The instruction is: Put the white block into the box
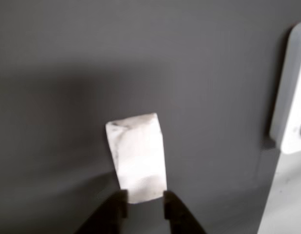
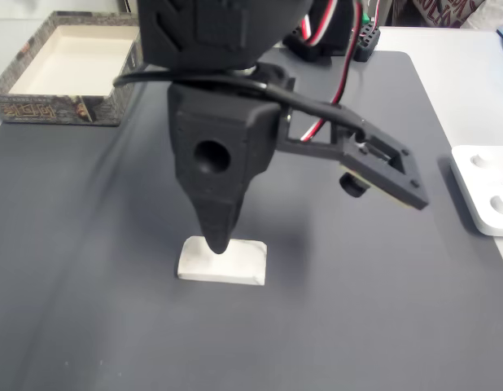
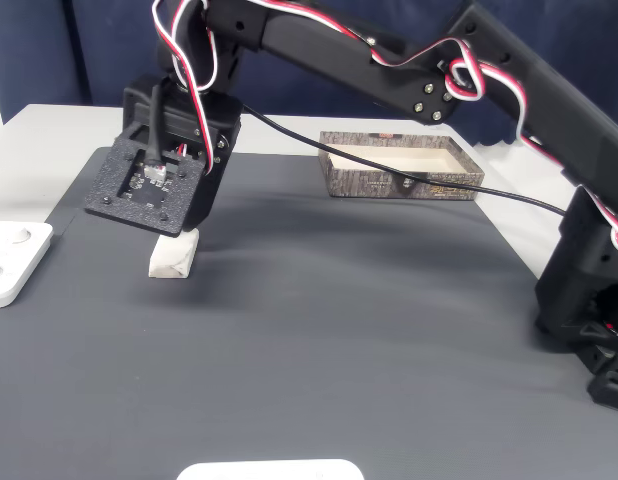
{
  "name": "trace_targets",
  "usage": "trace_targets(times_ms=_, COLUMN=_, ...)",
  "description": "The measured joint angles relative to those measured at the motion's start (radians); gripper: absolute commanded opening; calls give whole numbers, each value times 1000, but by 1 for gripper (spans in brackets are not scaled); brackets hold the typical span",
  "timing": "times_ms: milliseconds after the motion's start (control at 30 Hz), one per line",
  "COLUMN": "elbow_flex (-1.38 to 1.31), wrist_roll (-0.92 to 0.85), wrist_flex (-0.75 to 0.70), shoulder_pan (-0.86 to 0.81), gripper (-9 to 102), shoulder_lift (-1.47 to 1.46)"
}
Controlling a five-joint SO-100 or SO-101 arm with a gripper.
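2 black fingers (image 1: 144, 204) hover above the near end of the small matte white oblong block (image 1: 138, 157) on the dark grey counter (image 2: 357, 309).

The white block (image 1: 138, 156) lies flat on the dark grey mat (image 1: 53, 58), its near end below the two black fingertips of the gripper (image 1: 144, 202). A flat white device (image 1: 291, 107) (blurred) lies at the mat's right edge.
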State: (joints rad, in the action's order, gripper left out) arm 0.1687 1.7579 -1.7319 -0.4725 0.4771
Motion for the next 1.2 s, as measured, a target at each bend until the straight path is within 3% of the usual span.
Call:
trace_targets(times_ms=400, elbow_flex=0, wrist_roll=58, wrist_flex=0, shoulder_pan=-6, gripper=35, shoulder_lift=0)
trace_targets(times_ms=1200, elbow_flex=-8, wrist_roll=15, wrist_flex=97, shoulder_pan=-5, gripper=31, shoulder_lift=0)
